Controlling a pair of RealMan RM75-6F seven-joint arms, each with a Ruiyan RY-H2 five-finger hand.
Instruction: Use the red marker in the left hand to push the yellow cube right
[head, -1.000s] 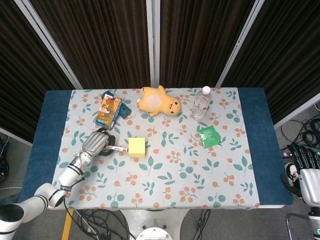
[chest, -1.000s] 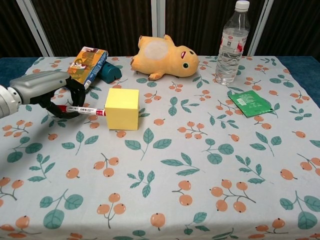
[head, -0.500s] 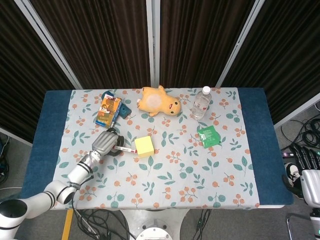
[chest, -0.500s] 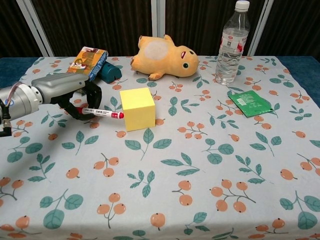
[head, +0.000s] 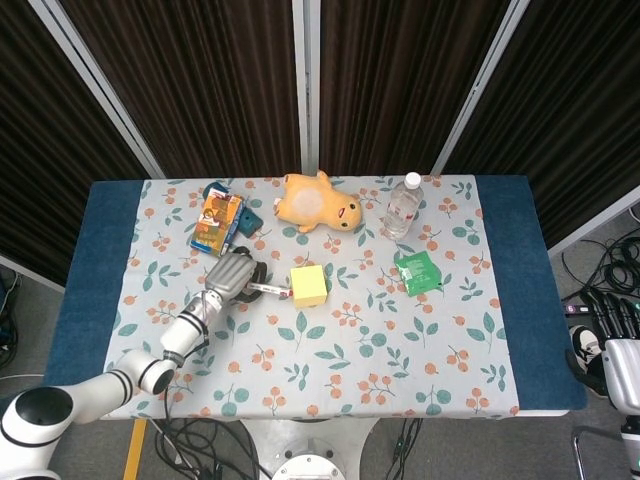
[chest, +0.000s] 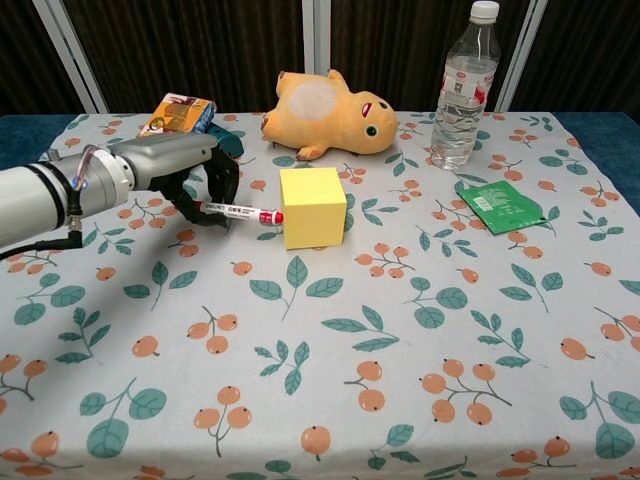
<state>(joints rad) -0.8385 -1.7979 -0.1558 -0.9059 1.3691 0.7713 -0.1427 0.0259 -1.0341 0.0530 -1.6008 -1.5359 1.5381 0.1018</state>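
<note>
On the flowered cloth covering the surface (chest: 420, 400), my left hand (chest: 195, 175) gripped the red marker (chest: 238, 211), fingers curled around its barrel. That marker lay nearly level, its red cap touching the left face of the yellow cube (chest: 313, 206). This cube sat a little left of the cloth's middle, turned slightly askew. Behind it lay an orange plush toy (chest: 325, 113) on its side. A clear water bottle (chest: 462, 85) stood upright to the right of the toy, and a green packet (chest: 503, 206) lay flat near the bottle. A colourful box (chest: 178, 111) rested just behind my left hand. My right hand (head: 608, 318) hung off the surface at the far right edge of the head view; I could not tell how its fingers were set.
</note>
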